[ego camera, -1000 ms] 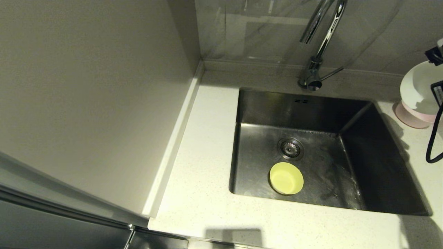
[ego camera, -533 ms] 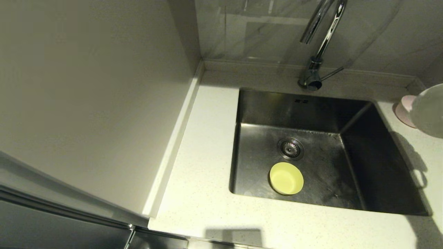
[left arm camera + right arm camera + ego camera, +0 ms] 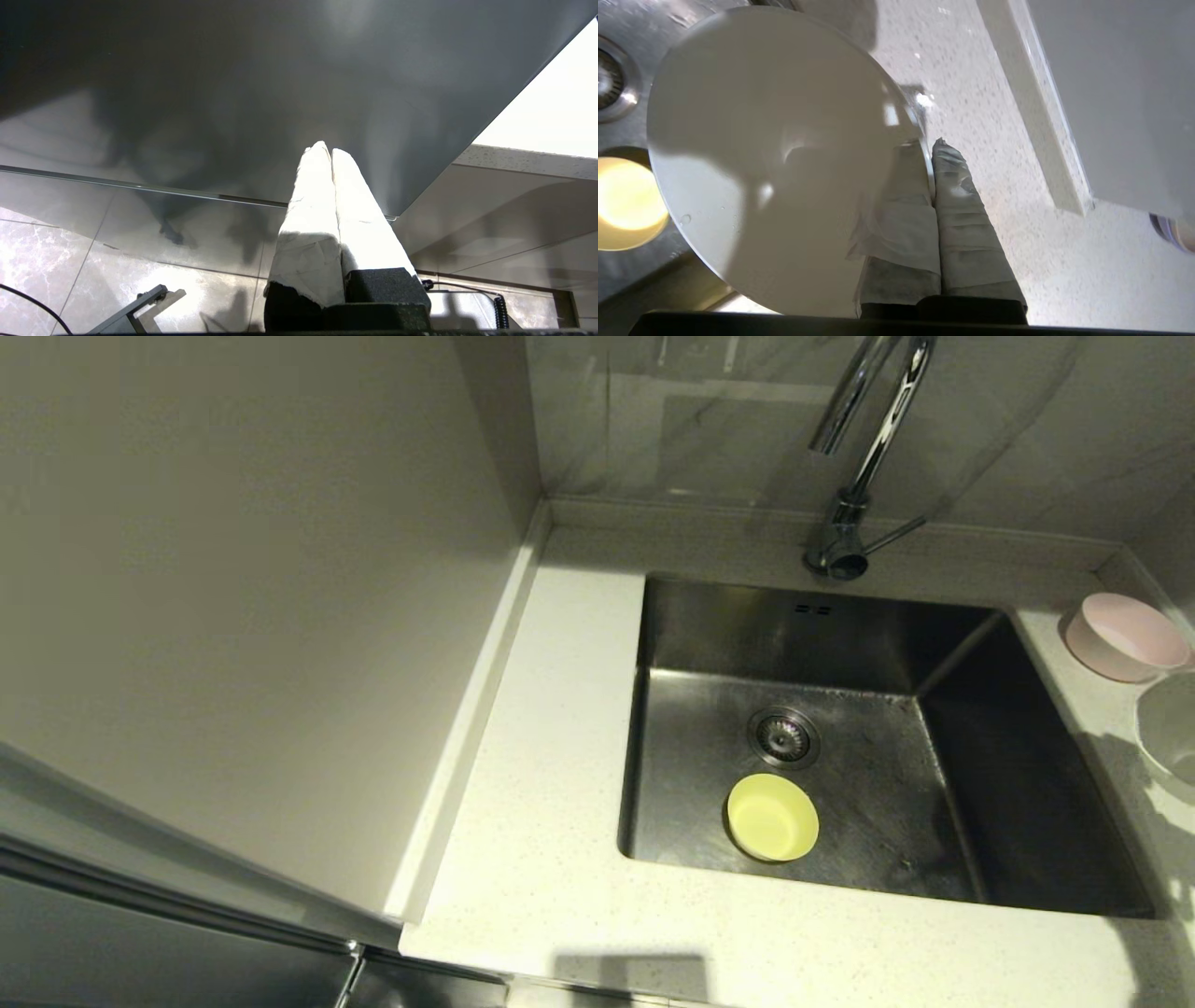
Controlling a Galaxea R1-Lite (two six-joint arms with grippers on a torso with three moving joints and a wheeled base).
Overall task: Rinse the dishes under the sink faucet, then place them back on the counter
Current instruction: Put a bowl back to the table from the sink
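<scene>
While the right gripper (image 3: 930, 154) pinches the rim of the white bowl (image 3: 775, 149), its taped fingers (image 3: 957, 224) sit pressed together on the wall, bowl tilted out to one side of the jaws. Past the bowl, the yellow bowl (image 3: 772, 817) rests upright in the sink (image 3: 1027, 784) near the drain. Pink bowl (image 3: 1125, 637) stands on the counter (image 3: 541, 859), right of the basin. White bowl (image 3: 1169, 733) shows at the head view's right edge, probably above the counter. Left gripper (image 3: 331, 151) is clenched empty, parked off by a dark panel.
</scene>
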